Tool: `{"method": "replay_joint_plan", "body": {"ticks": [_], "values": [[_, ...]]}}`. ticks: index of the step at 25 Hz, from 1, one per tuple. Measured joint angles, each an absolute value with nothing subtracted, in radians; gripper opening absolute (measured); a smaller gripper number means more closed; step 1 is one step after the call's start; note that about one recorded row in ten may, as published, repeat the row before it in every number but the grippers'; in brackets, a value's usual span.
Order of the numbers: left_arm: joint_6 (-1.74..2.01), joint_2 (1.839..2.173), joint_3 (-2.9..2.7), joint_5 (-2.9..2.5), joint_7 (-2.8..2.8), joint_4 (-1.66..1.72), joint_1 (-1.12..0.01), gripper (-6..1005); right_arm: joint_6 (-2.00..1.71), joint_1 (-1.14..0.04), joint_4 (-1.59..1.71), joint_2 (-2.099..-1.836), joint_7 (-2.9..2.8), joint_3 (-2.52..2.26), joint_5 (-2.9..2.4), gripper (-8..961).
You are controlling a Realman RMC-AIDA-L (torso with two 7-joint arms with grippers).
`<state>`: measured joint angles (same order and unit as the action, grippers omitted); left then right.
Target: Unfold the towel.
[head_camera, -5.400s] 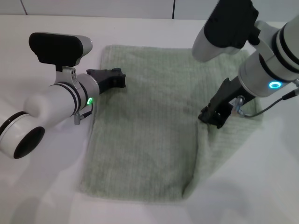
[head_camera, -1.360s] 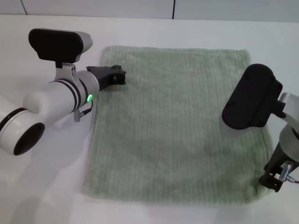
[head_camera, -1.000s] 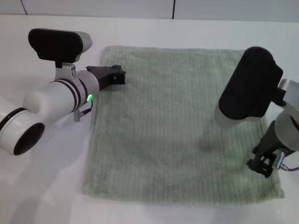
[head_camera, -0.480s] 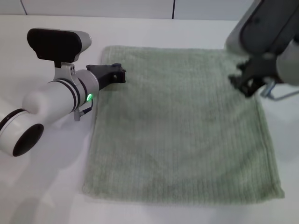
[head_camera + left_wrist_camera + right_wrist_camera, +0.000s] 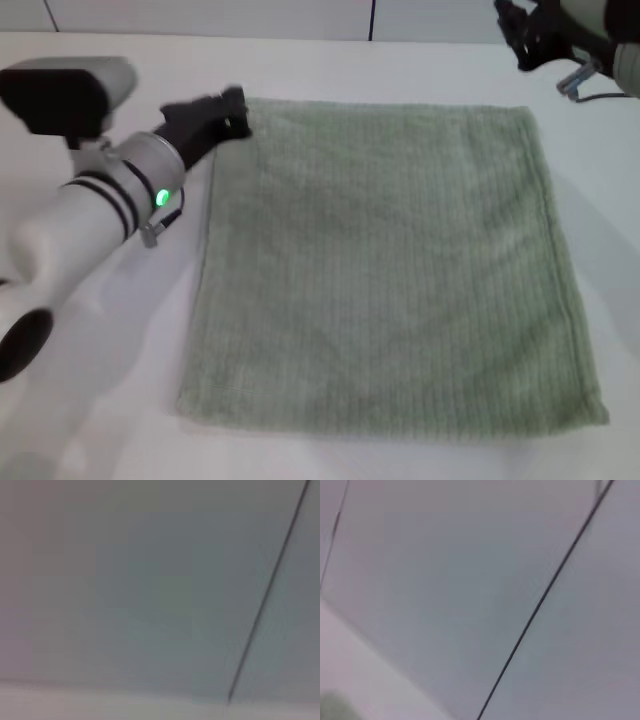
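The towel (image 5: 385,270), a pale sage-green ribbed cloth, lies spread flat in one layer on the white table (image 5: 110,400) in the head view. My left gripper (image 5: 222,112) is at the towel's far left corner, just off its edge, with nothing seen in it. My right gripper (image 5: 527,35) is up beyond the far right corner, clear of the cloth. Both wrist views show mostly grey wall panels with a dark seam. A small green patch of towel (image 5: 330,706) shows in a corner of the right wrist view.
My white left arm (image 5: 70,220) reaches across the table on the towel's left side. A grey panelled wall (image 5: 300,15) runs behind the table's far edge. A cable (image 5: 590,85) hangs from the right wrist.
The right gripper went from the towel's near right corner up and away past the far right corner. The left gripper drew back off the far left corner. The towel now lies fully spread.
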<state>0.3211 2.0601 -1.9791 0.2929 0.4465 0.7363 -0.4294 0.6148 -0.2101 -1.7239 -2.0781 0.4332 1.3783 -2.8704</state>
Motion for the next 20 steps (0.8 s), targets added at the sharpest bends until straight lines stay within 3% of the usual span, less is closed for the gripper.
{"method": "replay_joint_plan", "body": {"ticks": [8,12,20], "values": [[0.737,2.063,-1.91,0.293,0.446,0.647,-0.349,-1,-0.121,-0.218,-1.305,-2.081,0.432,1.317,-2.67,234],[0.952,2.069,-1.874,0.303,0.446,0.523,-0.356,-1,-0.532,-0.292,-1.0,-2.082,0.43,1.22,-2.543,233],[1.106,2.071,-1.83,0.304,0.419,0.418,-0.371,-1,-0.899,-0.435,-0.631,-2.085,0.333,1.093,-2.515,231]]}}
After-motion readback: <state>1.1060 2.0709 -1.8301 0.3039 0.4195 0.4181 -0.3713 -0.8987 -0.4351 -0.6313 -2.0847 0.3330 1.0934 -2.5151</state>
